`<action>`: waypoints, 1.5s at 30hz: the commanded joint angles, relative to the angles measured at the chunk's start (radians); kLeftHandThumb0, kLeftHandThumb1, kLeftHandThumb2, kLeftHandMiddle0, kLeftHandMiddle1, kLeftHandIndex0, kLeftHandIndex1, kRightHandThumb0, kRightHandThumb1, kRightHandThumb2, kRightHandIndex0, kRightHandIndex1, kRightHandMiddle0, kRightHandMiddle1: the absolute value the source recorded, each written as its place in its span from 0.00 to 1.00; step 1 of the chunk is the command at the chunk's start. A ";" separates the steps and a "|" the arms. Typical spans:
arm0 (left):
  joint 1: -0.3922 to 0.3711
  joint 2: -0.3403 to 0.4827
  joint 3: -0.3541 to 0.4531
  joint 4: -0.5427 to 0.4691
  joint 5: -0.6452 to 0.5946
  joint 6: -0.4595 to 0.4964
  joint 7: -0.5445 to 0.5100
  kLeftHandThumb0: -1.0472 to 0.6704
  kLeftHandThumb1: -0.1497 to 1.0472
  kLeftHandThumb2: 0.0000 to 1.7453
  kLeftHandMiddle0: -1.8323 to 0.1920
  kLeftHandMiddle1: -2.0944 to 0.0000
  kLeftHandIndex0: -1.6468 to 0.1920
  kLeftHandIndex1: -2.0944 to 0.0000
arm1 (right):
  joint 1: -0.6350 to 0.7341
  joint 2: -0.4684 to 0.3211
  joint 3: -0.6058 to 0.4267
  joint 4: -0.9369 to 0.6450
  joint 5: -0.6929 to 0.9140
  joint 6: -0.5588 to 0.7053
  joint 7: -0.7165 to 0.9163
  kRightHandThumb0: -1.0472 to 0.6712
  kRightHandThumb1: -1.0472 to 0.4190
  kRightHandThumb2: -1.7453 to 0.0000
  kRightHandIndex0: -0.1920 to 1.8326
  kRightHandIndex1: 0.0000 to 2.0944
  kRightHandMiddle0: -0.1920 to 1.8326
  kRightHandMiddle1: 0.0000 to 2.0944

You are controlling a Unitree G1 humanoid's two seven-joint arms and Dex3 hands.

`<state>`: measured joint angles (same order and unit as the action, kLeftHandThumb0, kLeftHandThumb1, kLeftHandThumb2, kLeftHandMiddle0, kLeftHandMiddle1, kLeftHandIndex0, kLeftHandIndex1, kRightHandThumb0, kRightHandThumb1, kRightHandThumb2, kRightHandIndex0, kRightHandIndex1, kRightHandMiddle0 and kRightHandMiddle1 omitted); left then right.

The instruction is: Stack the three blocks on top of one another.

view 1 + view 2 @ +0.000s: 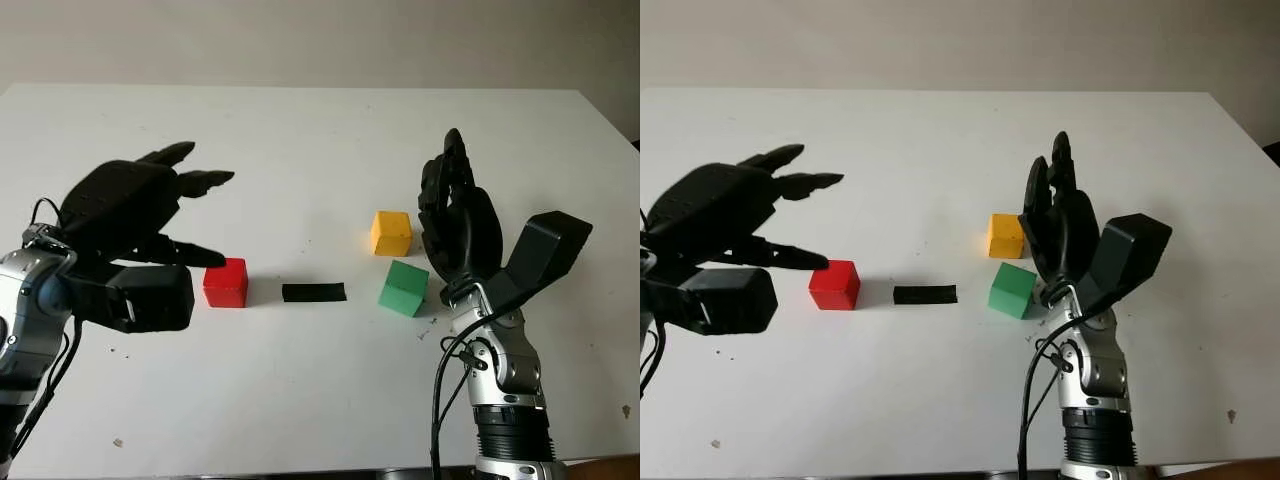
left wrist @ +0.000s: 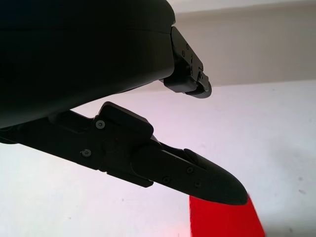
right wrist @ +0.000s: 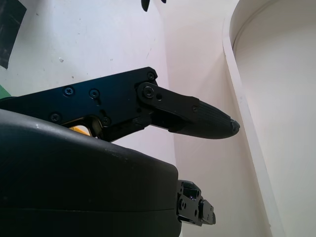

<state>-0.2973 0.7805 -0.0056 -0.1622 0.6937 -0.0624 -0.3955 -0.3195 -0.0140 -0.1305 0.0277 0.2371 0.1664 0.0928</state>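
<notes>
Item 1, table (image 1: 300,400): white top; I see its far edge at 12 o'clock, its right edge at 3 o'clock and its near edge at 6 o'clock. Broad bare surface lies beyond the blocks toward 12 o'clock and in front of them toward 6 o'clock.

Item 2, red block (image 1: 226,282): left of centre, flat on the table.

Item 3, black strip (image 1: 313,292): lying flat just at 3 o'clock of the red block, apart from it.

Item 4, yellow block (image 1: 391,232): right of centre, at 12 o'clock of the green block (image 1: 404,288), near it, not touching.

Item 5, my left hand (image 1: 150,215): released, grasping nothing, raised at 9 o'clock of the red block, one fingertip reaching just over its far-left corner.

Item 6, my right hand (image 1: 460,215): released, grasping nothing, upright at 3 o'clock of the yellow and green blocks, just beside both.

Item 7, wrist views: the left one shows a finger (image 2: 197,173) close above the red block's top; the right one shows a sliver of yellow behind the hand shell and the table's curved edge.
</notes>
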 commanded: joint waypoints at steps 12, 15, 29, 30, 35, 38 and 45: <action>0.038 0.065 0.044 -0.088 -0.112 0.021 -0.125 0.07 0.99 0.03 0.89 0.98 0.73 0.98 | -0.001 -0.011 -0.004 -0.034 -0.001 0.017 -0.010 0.24 0.00 0.61 0.00 0.00 0.00 0.00; 0.044 0.066 0.041 -0.085 -0.107 0.015 -0.120 0.07 0.98 0.03 0.89 0.97 0.72 0.98 | 0.001 -0.013 -0.006 -0.032 0.002 0.013 -0.005 0.24 0.00 0.61 0.00 0.00 0.00 0.00; 0.100 0.040 -0.024 -0.073 -0.009 0.012 -0.100 0.10 0.95 0.03 0.88 0.97 0.68 0.96 | -0.001 -0.014 -0.007 -0.037 0.003 0.022 -0.007 0.25 0.00 0.60 0.00 0.00 0.00 0.00; 0.108 0.035 -0.030 -0.069 -0.001 0.008 -0.088 0.09 0.95 0.03 0.88 0.97 0.67 0.95 | 0.000 -0.014 -0.007 -0.039 0.002 0.024 -0.008 0.25 0.00 0.60 0.00 0.00 0.00 0.00; 0.139 -0.004 -0.063 -0.063 0.058 0.023 -0.029 0.11 0.96 0.03 0.86 0.97 0.65 0.93 | 0.002 -0.017 -0.007 -0.040 0.003 0.023 -0.001 0.24 0.00 0.60 0.00 0.00 0.00 0.00; 0.146 -0.014 -0.079 -0.059 0.090 0.031 -0.011 0.13 0.95 0.03 0.85 0.97 0.80 0.65 | 0.003 -0.014 -0.009 -0.045 0.007 0.027 -0.004 0.24 0.00 0.61 0.00 0.00 0.00 0.00; 0.150 -0.028 -0.089 -0.054 0.103 0.043 0.005 0.17 0.92 0.03 0.85 0.97 0.88 0.53 | 0.006 -0.013 -0.009 -0.048 0.009 0.027 -0.002 0.24 0.00 0.61 0.00 0.00 0.00 0.00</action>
<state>-0.1535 0.7602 -0.0899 -0.2156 0.7915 -0.0209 -0.3990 -0.3152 -0.0180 -0.1364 -0.0037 0.2401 0.1973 0.0873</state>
